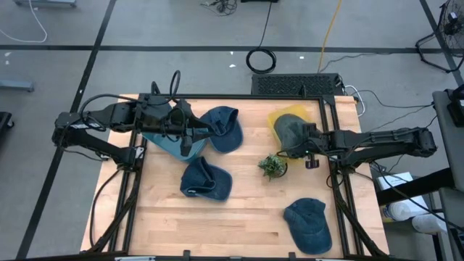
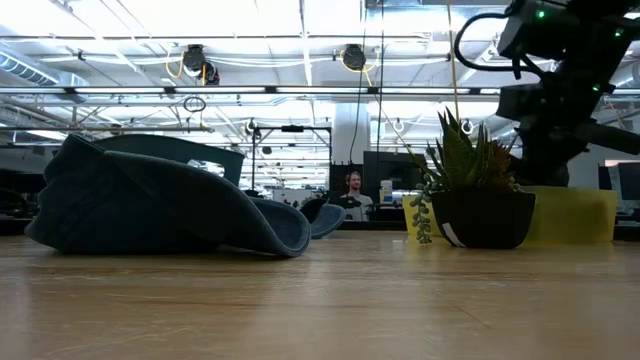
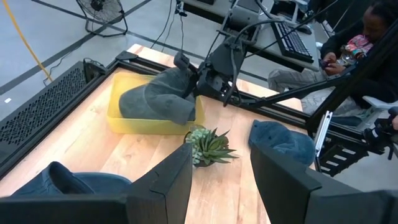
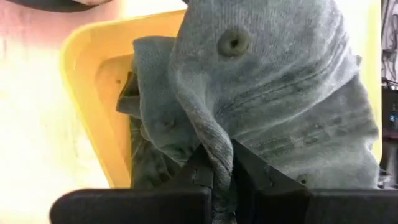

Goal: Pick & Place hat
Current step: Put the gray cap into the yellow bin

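While your right gripper [image 4: 221,177] clamps a fold of the grey hat [image 4: 273,106] over the yellow bin [image 4: 87,81] just ahead, your left gripper [image 3: 221,180] hangs half-spread, holding nothing.

Your right gripper [image 4: 214,177] is pinching shut near the table's far right corner; your left gripper [image 3: 221,180] is hovering half-open.

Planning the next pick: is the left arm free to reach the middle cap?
Probably yes. The left gripper is open, holding nothing, and the middle cap lies uncovered just below it with nothing between.
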Available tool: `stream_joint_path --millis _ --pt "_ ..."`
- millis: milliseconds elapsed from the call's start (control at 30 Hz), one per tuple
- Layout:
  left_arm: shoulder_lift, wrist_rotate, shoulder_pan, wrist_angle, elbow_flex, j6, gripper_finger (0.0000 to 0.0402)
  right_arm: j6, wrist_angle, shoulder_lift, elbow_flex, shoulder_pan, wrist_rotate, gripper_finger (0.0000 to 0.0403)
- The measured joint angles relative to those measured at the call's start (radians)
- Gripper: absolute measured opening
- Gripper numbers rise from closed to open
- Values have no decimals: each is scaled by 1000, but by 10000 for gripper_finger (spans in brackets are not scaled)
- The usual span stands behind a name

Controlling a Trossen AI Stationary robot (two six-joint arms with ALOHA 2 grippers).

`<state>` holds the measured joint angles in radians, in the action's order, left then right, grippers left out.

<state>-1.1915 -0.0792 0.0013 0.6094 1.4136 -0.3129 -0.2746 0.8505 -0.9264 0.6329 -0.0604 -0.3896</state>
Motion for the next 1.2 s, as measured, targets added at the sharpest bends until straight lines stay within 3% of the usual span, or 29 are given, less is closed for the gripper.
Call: stream_joint_path --millis 200,433,933,1033,1200 --pt "0 0 0 0 0 3 170 -55 -8 -1 -26 -37 129 11" --pt "0 0 0 -1 0 -2 170 -89 -47 -3 -72 -78 129 16" --pt "0 0 0 -7 0 -11 170 -88 -45 59 -63 -83 131 232" --pt "0 0 0 -8 0 -10 170 -76 -22 67 -40 -83 131 254" --pt "0 0 0 -7 0 0 170 -55 43 68 17 -82 131 256"
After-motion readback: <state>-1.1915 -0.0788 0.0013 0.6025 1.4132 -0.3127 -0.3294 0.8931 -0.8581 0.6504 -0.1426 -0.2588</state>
